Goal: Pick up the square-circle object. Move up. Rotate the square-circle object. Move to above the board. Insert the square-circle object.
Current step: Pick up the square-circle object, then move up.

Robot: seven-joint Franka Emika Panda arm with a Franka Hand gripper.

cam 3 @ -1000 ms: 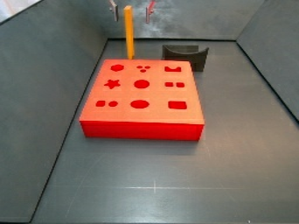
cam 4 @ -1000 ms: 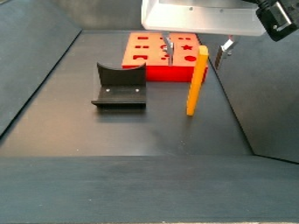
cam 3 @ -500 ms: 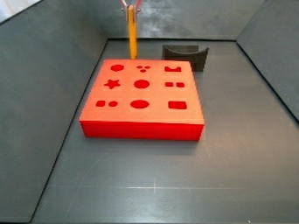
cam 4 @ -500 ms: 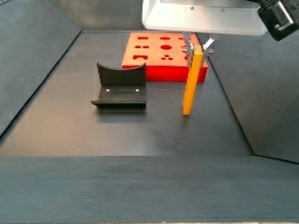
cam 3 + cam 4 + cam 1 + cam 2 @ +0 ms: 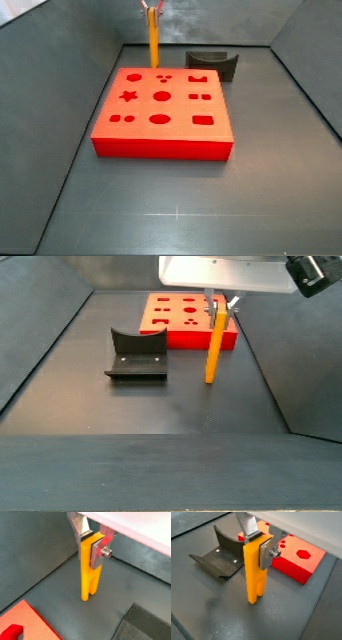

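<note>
two silver fingers (image 5: 97, 553) of the gripper (image 5: 259, 544) are clamping the top end of the one square-circle object (image 5: 253, 574), a pad pressing on each side of the orange-yellow bar, as both wrist views are showing. one gripper is working here, and it is hanging at the far end of the board (image 5: 163, 113) in a side view, high over the grey floor (image 5: 254, 190). the square-circle object (image 5: 213, 349) is standing upright with its two prongs pointing down, its lower end resting on the floor in a wrist view and not touching the board. in a side view it (image 5: 152, 37) is standing just behind the board's far edge, toward the corner farthest from the fixture. one board (image 5: 186, 319) is lying flat on the floor, its red top showing many shaped holes, a star, circles and squares among them. one dark fixture (image 5: 136, 354) is sitting beside the board, apart from it and from the bar.
</note>
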